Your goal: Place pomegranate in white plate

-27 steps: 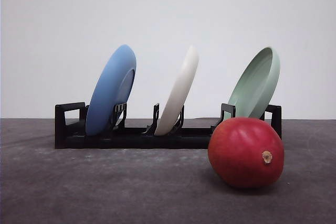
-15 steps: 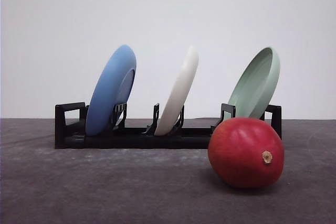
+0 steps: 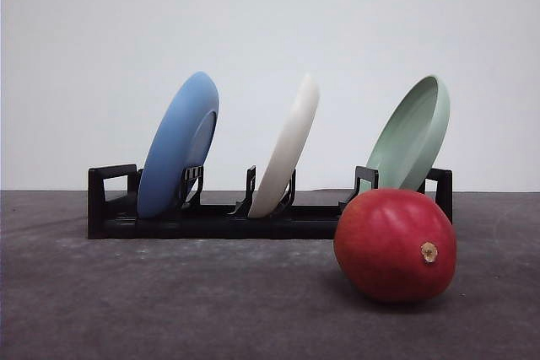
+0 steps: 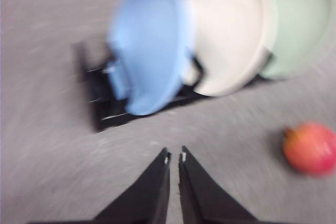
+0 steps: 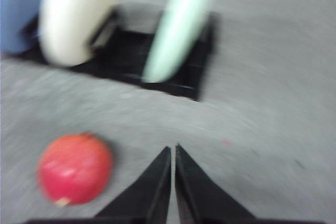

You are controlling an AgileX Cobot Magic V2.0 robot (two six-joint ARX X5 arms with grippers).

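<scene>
The pomegranate [image 3: 395,245] sits on the gray table [image 3: 169,309], just in front of the black rack [image 3: 202,221], near the pale green plate [image 3: 411,134]. The white plate [image 3: 287,147] stands on edge in the middle slot, next to the blue plate [image 3: 177,145]. The left gripper [image 4: 174,157] and the right gripper [image 5: 172,150] are both pinched closed on nothing. I think the round fruit could roll away when touched, or slide off that tilted plate.

blue plate [image 3: 178,147]: tilted, rack's left slot | pale green plate [image 3: 411,137]: tilted, right slot | black rack [image 3: 114,217]: on grey table [image 3: 169,301]
</scene>
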